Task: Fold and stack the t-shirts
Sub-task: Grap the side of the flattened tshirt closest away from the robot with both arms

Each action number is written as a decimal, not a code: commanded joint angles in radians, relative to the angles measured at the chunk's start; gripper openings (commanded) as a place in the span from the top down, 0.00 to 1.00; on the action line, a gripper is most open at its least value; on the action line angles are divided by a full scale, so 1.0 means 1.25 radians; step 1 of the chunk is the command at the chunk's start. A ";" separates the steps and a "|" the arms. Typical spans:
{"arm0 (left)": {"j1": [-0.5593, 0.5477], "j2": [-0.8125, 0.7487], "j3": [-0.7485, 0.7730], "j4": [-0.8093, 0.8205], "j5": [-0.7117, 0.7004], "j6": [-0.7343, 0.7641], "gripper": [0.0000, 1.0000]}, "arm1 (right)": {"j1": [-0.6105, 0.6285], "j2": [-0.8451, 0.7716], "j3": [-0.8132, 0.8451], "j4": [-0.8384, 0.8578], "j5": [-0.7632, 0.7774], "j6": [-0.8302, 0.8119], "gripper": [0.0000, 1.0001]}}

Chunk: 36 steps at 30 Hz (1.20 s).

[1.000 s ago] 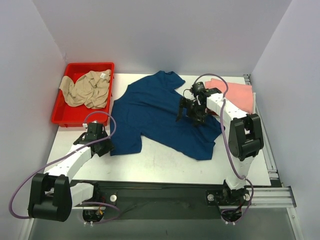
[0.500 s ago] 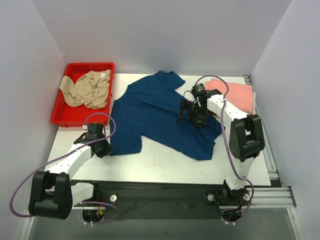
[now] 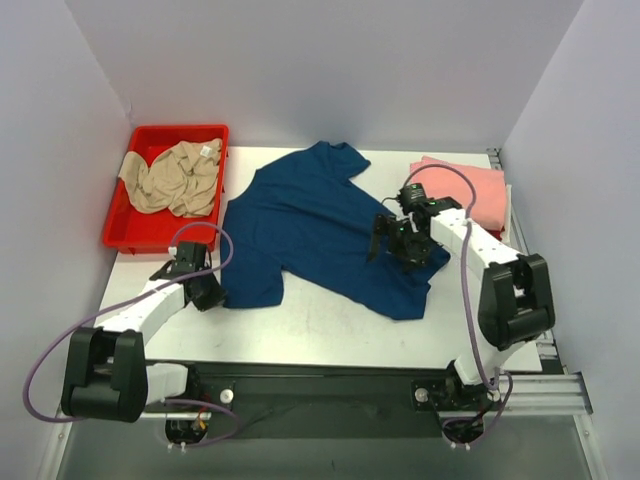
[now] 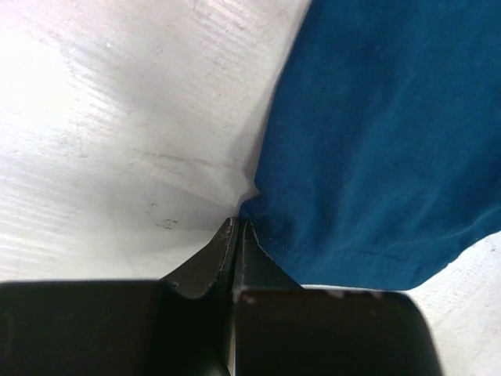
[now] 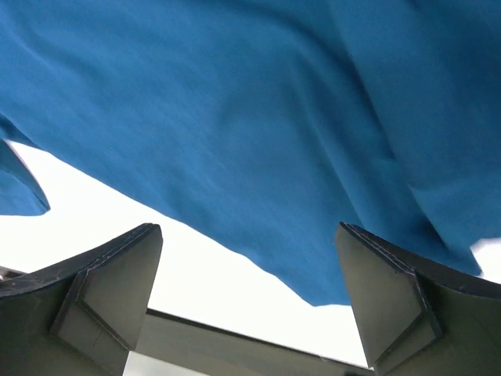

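The navy blue t-shirt (image 3: 310, 225) lies spread across the middle of the table, with no print showing. My left gripper (image 3: 208, 292) is at its near-left corner. In the left wrist view the jaws are shut (image 4: 237, 224) and pinch the edge of the blue cloth (image 4: 376, 141). My right gripper (image 3: 405, 245) hovers open over the shirt's right side. Its fingers (image 5: 117, 274) are spread wide above the cloth (image 5: 258, 117) and hold nothing. A beige t-shirt (image 3: 175, 178) lies crumpled in the red bin. A salmon-pink shirt (image 3: 475, 190) lies folded at the back right.
The red bin (image 3: 118, 232) stands at the back left of the table. Bare white tabletop (image 3: 320, 325) runs along the front, below the shirt. Purple-grey walls close in the left, back and right sides.
My right gripper has moved nearer and to the right over the navy shirt, still open. My left gripper has barely shifted at the shirt's corner.
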 commanded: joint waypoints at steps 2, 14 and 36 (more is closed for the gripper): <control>0.006 0.039 -0.014 0.001 0.010 0.024 1.00 | -0.054 -0.165 -0.151 -0.037 0.033 0.002 0.02; 0.012 0.061 -0.010 0.022 0.037 0.023 1.00 | -0.132 -0.220 -0.360 -0.020 0.038 -0.024 0.17; 0.049 0.055 0.002 0.013 0.033 0.030 1.00 | -0.140 -0.291 -0.168 -0.320 -0.033 -0.075 0.95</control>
